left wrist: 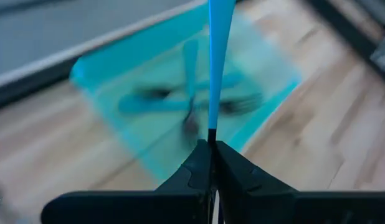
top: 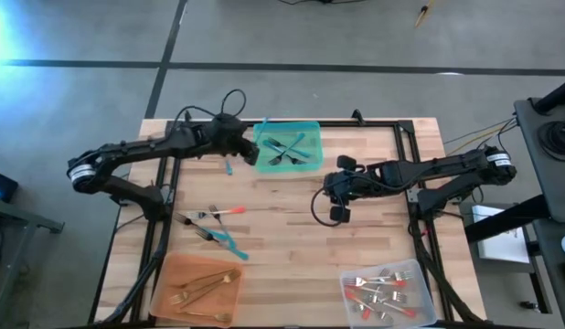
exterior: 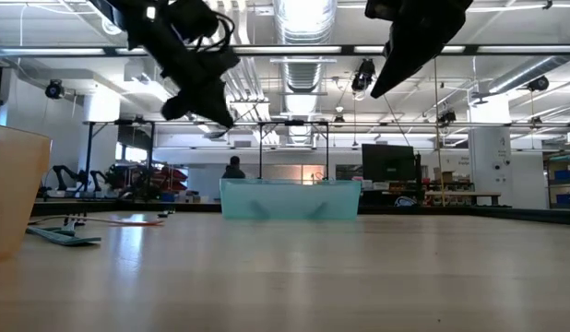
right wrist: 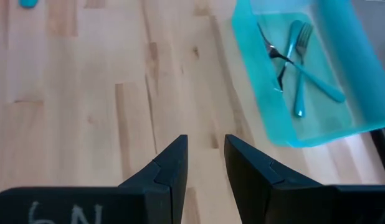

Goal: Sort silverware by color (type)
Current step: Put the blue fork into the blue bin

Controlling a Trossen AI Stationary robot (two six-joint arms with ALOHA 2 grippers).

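My left gripper [top: 250, 153] hangs above the table beside the teal tray's [top: 312, 130] left edge, shut on a teal-handled piece of silverware [left wrist: 212, 68]. In the tray lie several teal-handled forks [right wrist: 298, 59]. My right gripper [right wrist: 205, 155] hovers open over bare wood right of the table's middle [top: 340, 208], with nothing between its fingers. A few pieces lie loose at the left, among them a red-handled one [top: 229, 210] and a teal-handled one [top: 230, 245]. My left gripper pinches the piece between its two fingertips [left wrist: 200, 160], where the teal handle meets a dark stretch [left wrist: 211, 134]. The handle sticks out from the fingertips, at an angle across the fingers, toward the table's back. The fingers slant down from the table's left, and the piece is clear of the table.
An orange tray [top: 164, 297] with gold pieces stands at the near left. A clear tray [top: 420, 270] with red-handled forks stands at the near right. A short teal bit [top: 229, 166] shows just beside my left gripper. Bare wood lies in the table's middle.
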